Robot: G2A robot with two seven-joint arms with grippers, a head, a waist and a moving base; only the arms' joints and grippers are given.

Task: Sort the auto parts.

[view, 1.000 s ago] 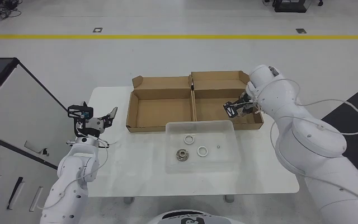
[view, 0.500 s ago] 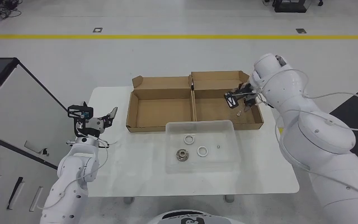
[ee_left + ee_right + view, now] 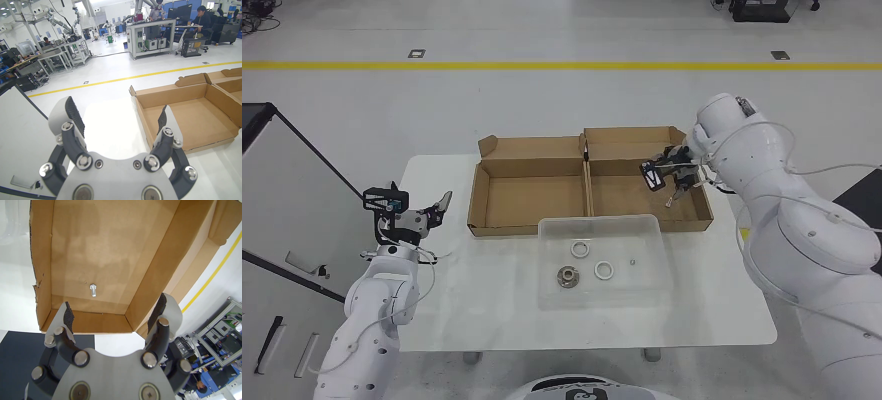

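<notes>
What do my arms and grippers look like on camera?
The left arm and right arm are glossy white with rounded segments; thin white cables loop along the right one. The left gripper and right gripper match: silver base plate with screw heads, black curved linkages, silver fingers faced with black ribbed pads.

Bright, even overhead light; glare on the white table

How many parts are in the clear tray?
4: one white ring farthest from the robot, a second ring nearer, a metal hub beside that, a tiny piece to the robot's right.
</notes>
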